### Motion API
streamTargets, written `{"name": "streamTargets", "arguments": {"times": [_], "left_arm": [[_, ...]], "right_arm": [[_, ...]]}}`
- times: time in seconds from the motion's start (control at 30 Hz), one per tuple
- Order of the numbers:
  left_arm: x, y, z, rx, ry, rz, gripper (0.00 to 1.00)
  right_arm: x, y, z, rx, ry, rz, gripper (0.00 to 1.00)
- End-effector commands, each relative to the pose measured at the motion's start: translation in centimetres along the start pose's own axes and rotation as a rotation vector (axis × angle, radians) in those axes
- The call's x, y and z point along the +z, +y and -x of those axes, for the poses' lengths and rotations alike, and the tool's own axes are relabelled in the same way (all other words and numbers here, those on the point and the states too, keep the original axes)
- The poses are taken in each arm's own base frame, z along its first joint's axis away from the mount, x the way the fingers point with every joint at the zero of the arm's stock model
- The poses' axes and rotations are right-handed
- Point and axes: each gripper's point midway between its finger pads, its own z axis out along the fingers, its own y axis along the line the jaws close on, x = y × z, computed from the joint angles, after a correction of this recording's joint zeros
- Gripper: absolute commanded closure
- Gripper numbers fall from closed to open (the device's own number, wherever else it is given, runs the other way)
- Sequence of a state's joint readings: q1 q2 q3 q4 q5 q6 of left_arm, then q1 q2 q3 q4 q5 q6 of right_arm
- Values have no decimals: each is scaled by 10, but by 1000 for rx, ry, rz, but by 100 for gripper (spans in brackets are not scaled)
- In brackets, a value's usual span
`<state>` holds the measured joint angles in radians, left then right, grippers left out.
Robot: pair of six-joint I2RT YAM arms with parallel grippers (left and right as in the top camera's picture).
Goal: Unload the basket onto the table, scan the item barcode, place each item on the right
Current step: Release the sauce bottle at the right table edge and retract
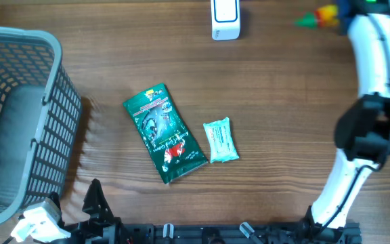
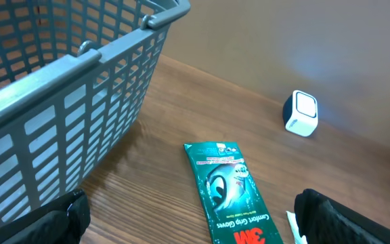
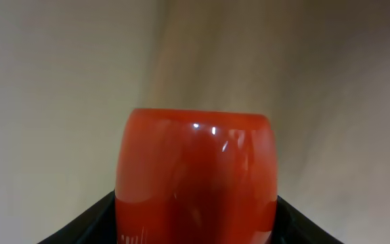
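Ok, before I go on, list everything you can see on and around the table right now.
basket: one, grey, table's left side
glove packet: one, green, flat at centre
small packet: one, pale teal, just right of the glove packet
white box: one, likely the scanner, far edge, middle
held item: one, glossy red up close; probably the green-yellow-red thing overhead, far right
left claw: one, black, open, near edge by the basket
right claw: one, shut on the held item

A grey slatted basket (image 1: pixel 56 129) stands at the wooden table's (image 1: pixel 283 108) left edge.
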<state>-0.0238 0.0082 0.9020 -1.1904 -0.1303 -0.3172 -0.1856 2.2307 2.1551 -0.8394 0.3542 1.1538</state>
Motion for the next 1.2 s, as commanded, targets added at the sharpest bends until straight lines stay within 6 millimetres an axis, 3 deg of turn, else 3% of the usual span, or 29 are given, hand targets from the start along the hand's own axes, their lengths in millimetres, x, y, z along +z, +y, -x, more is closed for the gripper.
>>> {"name": "streamTargets", "arguments": {"times": [0.0, 0.1, 0.23, 0.3, 0.33, 0.4, 0.5, 0.53, 0.63, 0.73, 0.8, 0.83, 0.93, 0.97, 1.0, 1.03, 1.13, 1.17], "left_arm": [[0, 1, 0, -8, -5, 7, 0], [0, 1, 0, -8, -5, 7, 0], [0, 1, 0, -8, -5, 7, 0], [0, 1, 0, -8, -5, 7, 0], [0, 1, 0, -8, -5, 7, 0], [0, 1, 0, -8, -5, 7, 0], [0, 1, 0, -8, -5, 7, 0], [0, 1, 0, -8, -5, 7, 0], [0, 1, 0, -8, -5, 7, 0], [0, 1, 0, -8, -5, 7, 0], [0, 1, 0, -8, -5, 7, 0], [0, 1, 0, -8, -5, 7, 0], [0, 1, 0, -8, -5, 7, 0], [0, 1, 0, -8, -5, 7, 0], [0, 1, 0, -8, -5, 7, 0], [0, 1, 0, -8, -5, 7, 0], [0, 1, 0, -8, -5, 7, 0], [0, 1, 0, -8, -5, 7, 0]], "right_arm": [[14, -76, 76, 10, -199, -244, 53], [37, -158, 123, 73, -216, -420, 54], [67, -238, 142, 172, -179, -517, 50], [74, -255, 142, 186, -173, -530, 50], [77, -258, 143, 176, -164, -526, 49], [82, -244, 148, 100, -155, -470, 38], [79, -212, 160, -27, -145, -381, 7], [75, -201, 164, -44, -137, -353, 1], [46, -160, 174, -57, -78, -215, 1], [-5, -96, 134, -54, 172, 96, 1], [-56, -54, 75, -74, 409, 259, 0], [-74, -46, 46, -102, 494, 275, 1], [-108, -30, -26, -256, 636, 277, 1], [-125, -20, -62, -375, 681, 306, 2], [-132, -16, -79, -418, 699, 310, 2], [-152, -11, -119, -518, 740, 312, 2], [-178, -25, -173, -678, 773, 231, 2], [-193, -34, -199, -808, 775, 208, 2]]}}
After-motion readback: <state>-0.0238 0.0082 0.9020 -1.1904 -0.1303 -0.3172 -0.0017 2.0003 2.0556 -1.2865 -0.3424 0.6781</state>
